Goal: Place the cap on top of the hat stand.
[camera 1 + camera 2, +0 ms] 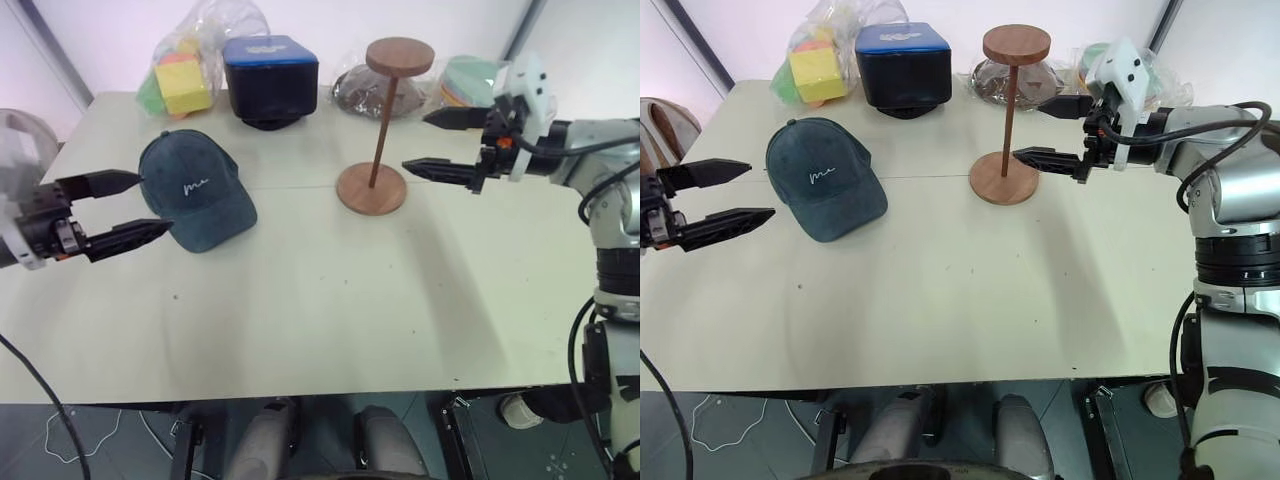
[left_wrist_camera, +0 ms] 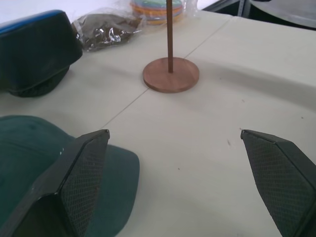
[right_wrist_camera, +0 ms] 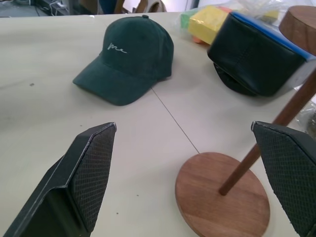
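Observation:
The dark teal-green cap (image 1: pixel 195 188) lies on the table at the left, brim toward the front, white script on its front. My left gripper (image 1: pixel 150 208) is open just left of the cap, its fingers well above the table, nothing gripped. The brown wooden hat stand (image 1: pixel 377 130) rises upright at the table's middle right, its round base (image 3: pixel 222 201) flat on the surface. My right gripper (image 1: pixel 422 142) stands open just right of the stand's post, empty. The cap (image 3: pixel 129 58) also appears in the right wrist view beyond the fingers.
A dark blue box-shaped thing (image 1: pixel 270 78) stands at the back, behind the cap. Beside it lies a clear bag with yellow and green blocks (image 1: pixel 180 80). Behind the stand are a bagged dark item (image 1: pixel 362 92) and a bag of coloured discs (image 1: pixel 470 80). The table's (image 1: pixel 320 320) front half is bare.

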